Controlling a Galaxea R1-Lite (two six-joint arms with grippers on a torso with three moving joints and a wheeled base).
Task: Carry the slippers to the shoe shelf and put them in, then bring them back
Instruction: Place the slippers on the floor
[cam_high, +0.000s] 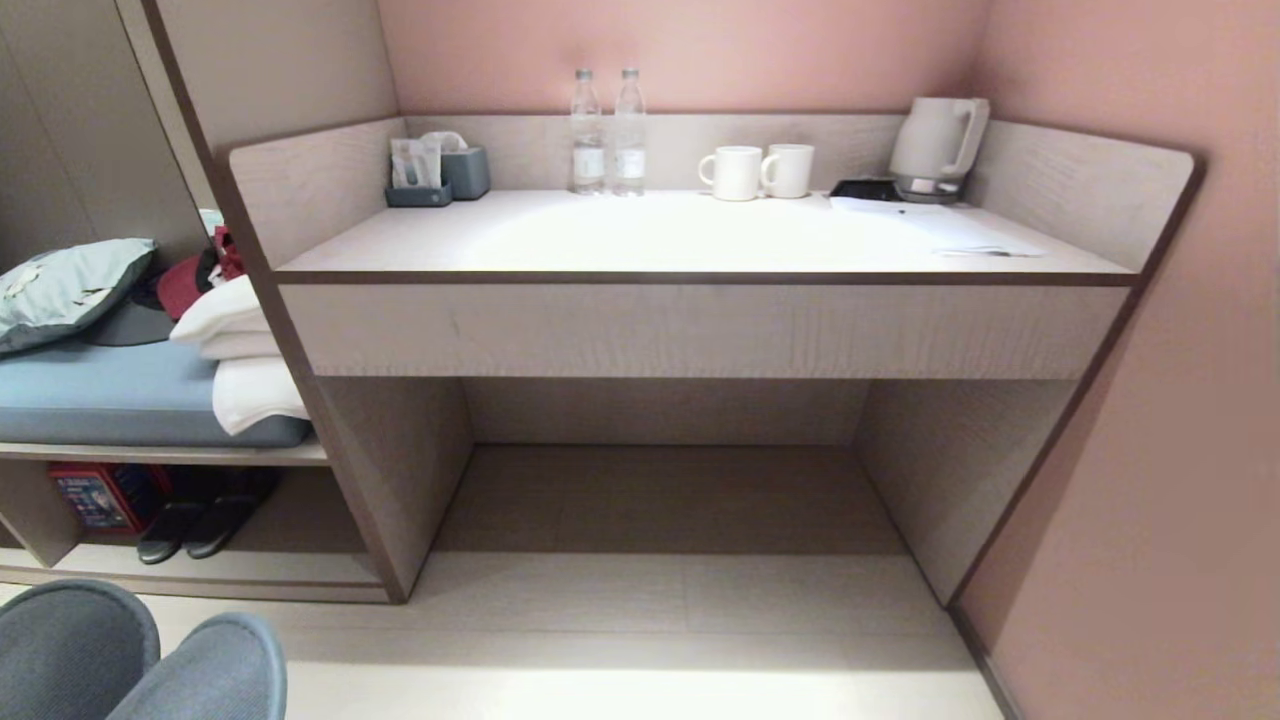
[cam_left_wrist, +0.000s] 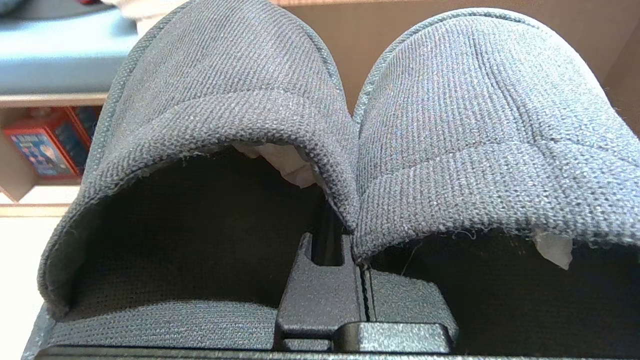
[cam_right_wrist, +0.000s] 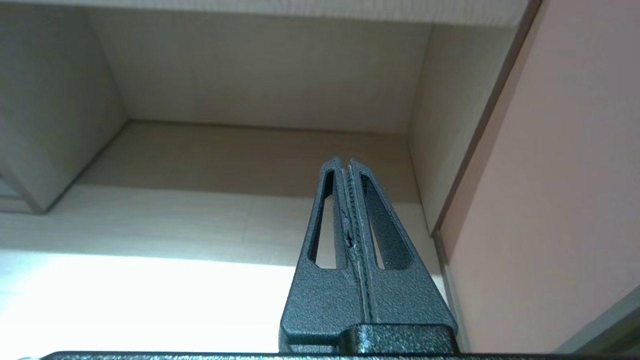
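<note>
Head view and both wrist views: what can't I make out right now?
- Left gripper: fingertips buried between the charcoal fabric slippers, left wrist view.
- Slippers' heels: cut off by head view's bottom edge.
- Pale grey wood-grain shoe shelf: cropped at head view's left edge; rear in shadow.

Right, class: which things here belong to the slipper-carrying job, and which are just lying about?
Part of the job:
- slippers, gripped by the left end effector
- shoe shelf, low at the left

Just lying about:
- bottles
- mugs
- kettle
- pillows
- other dark pair on the shelf
</note>
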